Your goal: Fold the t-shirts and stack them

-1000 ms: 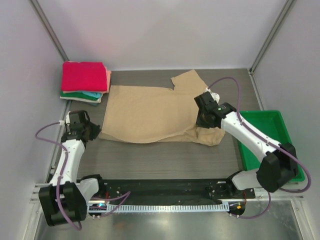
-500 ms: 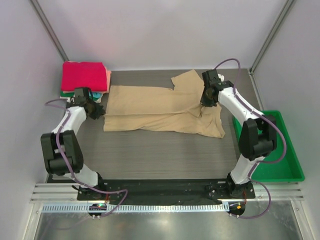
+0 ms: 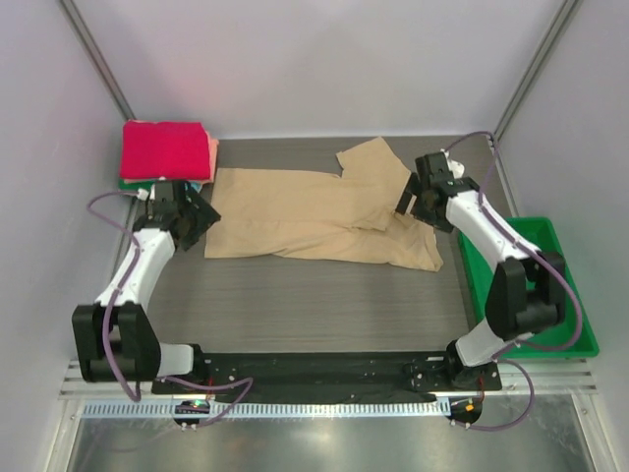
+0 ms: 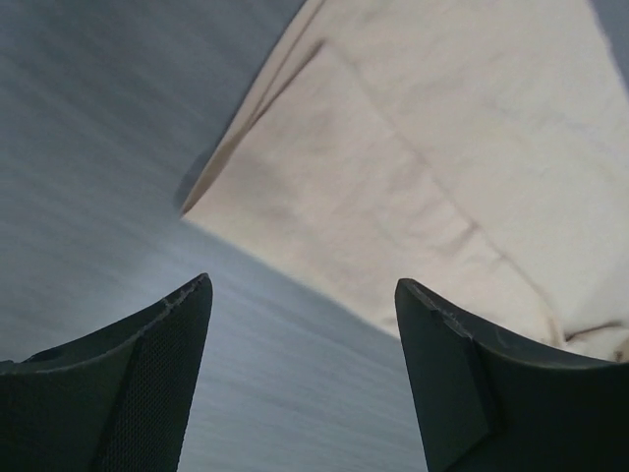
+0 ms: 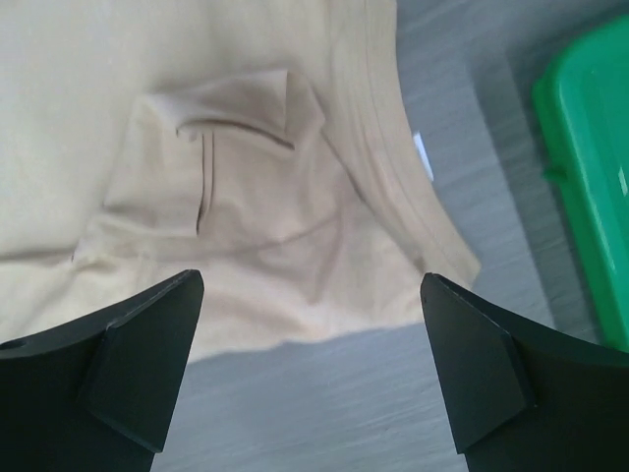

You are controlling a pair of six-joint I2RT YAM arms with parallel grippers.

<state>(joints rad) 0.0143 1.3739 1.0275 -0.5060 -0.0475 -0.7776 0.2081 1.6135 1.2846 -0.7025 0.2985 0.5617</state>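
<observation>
Green tray (image 3: pixel 545 258) sits close by on the right side of the bench (image 3: pixel 314 305). No shirt touches it.

A bit further in, the tan shirt (image 3: pixel 314 216) lies flat across the middle of the bench. It looks folded once the long way. One sleeve sticks out on the far side.

The left gripper (image 3: pixel 208 214) hangs just beside the shirt's left corner. Its jaws are spread wide and hold nothing. The right gripper (image 3: pixel 403 202) hangs over the shirt's right end, where the cloth is a bit bunched. Its jaws are spread wide too, and they are empty.

In the far left corner sits the stack (image 3: pixel 164 149) of folded shirts. Pink-red is on top, and salmon, teal and green edges peek out below.

I think the job is partly done. Some shirts are folded and stacked. The tan shirt seems to have only its first fold. It needs more folds to get small, and then it must go on the stack.
</observation>
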